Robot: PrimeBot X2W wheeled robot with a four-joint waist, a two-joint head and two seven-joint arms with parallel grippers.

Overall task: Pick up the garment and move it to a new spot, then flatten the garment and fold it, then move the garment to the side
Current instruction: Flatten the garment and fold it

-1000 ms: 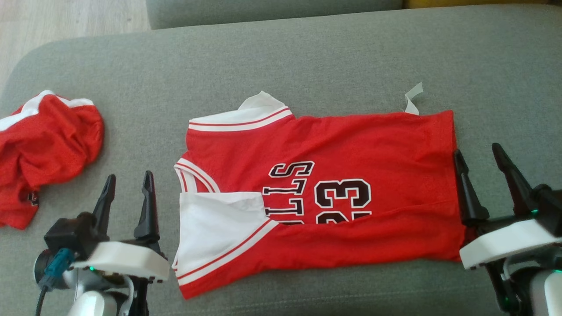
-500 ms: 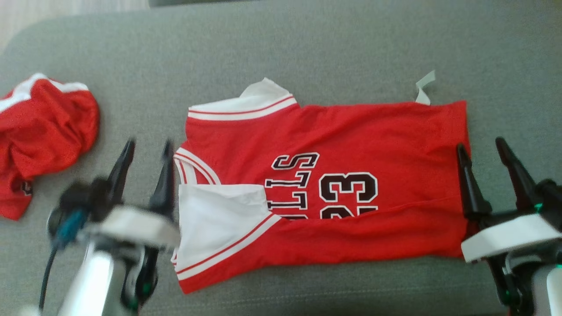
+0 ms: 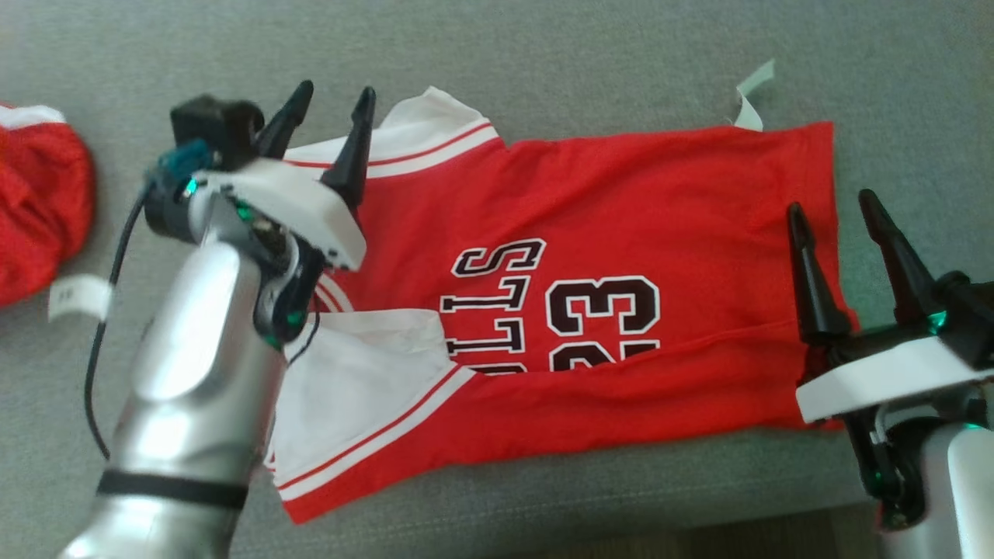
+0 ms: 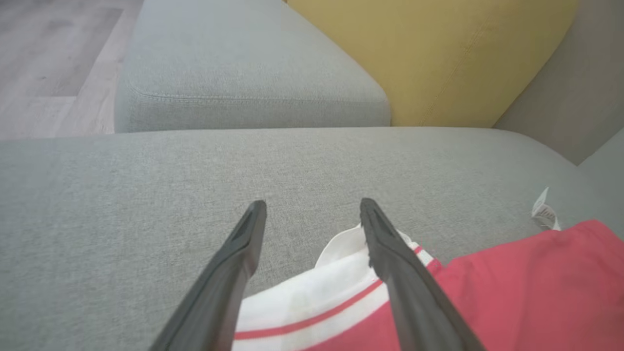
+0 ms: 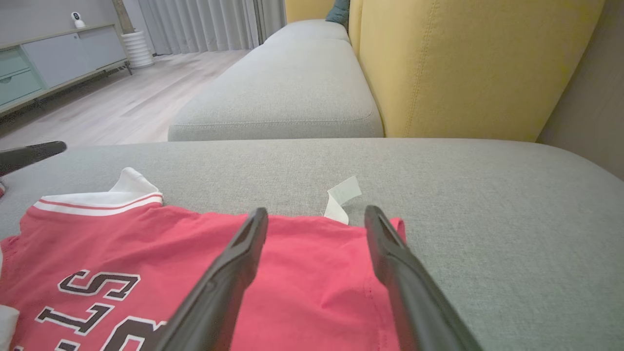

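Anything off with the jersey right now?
Jersey isn't flat: its near edge is folded up over the lettering, the near shoulder is turned over showing white, and a tag pokes out at the far hem.

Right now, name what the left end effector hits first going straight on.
Probably the grey cushion, just past the white jersey strap. The left end effector is open and holds nothing; its height above the fabric is unclear.

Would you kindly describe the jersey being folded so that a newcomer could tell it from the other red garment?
On the broad grey sofa cushion, look to the middle, where a red jersey lies spread flat with its near edge folded over. Unlike the crumpled red garment at the cushion's left end, it shows black, white-edged lettering and the number 23.
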